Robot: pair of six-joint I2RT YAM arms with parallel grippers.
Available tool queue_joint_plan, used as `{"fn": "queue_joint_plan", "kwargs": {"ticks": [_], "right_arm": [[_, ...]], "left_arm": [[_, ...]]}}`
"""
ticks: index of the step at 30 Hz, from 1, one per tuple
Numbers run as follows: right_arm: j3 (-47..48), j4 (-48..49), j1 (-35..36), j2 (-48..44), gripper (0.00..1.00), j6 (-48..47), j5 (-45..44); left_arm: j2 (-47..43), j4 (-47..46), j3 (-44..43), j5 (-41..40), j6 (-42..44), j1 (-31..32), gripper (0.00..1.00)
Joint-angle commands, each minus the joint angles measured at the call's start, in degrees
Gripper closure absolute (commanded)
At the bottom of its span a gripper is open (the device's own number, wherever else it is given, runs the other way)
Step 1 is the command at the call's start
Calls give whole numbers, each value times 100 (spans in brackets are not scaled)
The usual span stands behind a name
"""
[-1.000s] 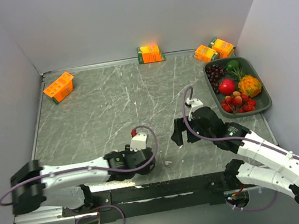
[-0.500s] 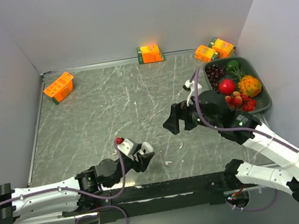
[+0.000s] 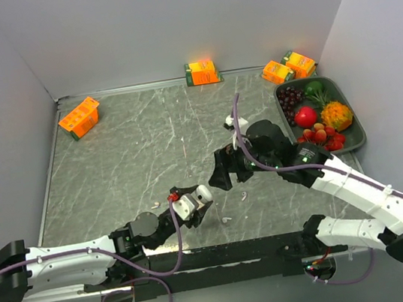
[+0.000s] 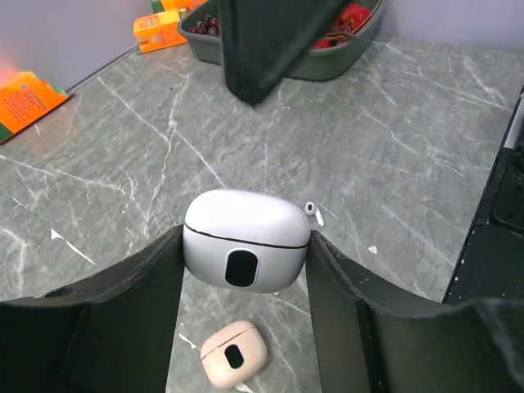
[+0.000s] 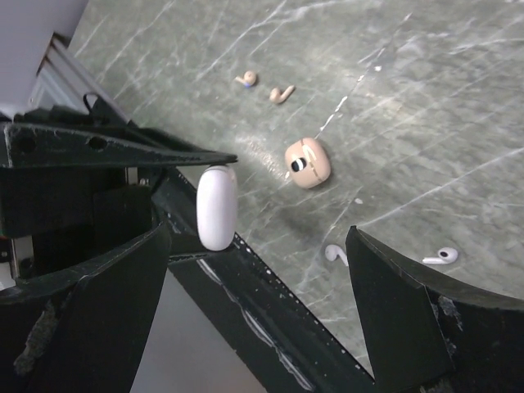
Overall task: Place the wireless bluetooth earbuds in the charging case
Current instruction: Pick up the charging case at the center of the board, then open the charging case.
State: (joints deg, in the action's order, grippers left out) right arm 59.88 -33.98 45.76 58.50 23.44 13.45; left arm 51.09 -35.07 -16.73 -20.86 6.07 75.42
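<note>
Left gripper (image 3: 193, 207) clenched on white charging case (image 4: 246, 233); lid shut, case held in air above beige case (image 5: 307, 162). Right gripper (image 3: 226, 176) spread wide, empty, hovering to right of beige case. Two white earbuds (image 5: 442, 255) just beside beige case, toward right arm. Two beige buds (image 5: 282, 94) near it, on opposite side. Judgement: open lid first. Hold case level and steady. Pinch bud by stem.

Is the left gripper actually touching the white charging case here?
Touching. The left wrist view shows the fingers of the left gripper pressed against both sides of the white charging case, with no gap.
</note>
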Motion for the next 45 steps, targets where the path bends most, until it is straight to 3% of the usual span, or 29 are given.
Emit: {"fn": "queue_joint_plan", "kwargs": {"ticks": [1, 15, 45], "right_arm": [[208, 58, 284, 222, 5, -103, 61], [420, 207, 662, 970, 5, 117, -290], [305, 23, 566, 408, 5, 187, -695]], "left_arm": [[-38, -387, -260, 91, 263, 17, 99], [-240, -237, -287, 232, 132, 8, 99], [-653, 53, -85, -41, 149, 8, 99]]}}
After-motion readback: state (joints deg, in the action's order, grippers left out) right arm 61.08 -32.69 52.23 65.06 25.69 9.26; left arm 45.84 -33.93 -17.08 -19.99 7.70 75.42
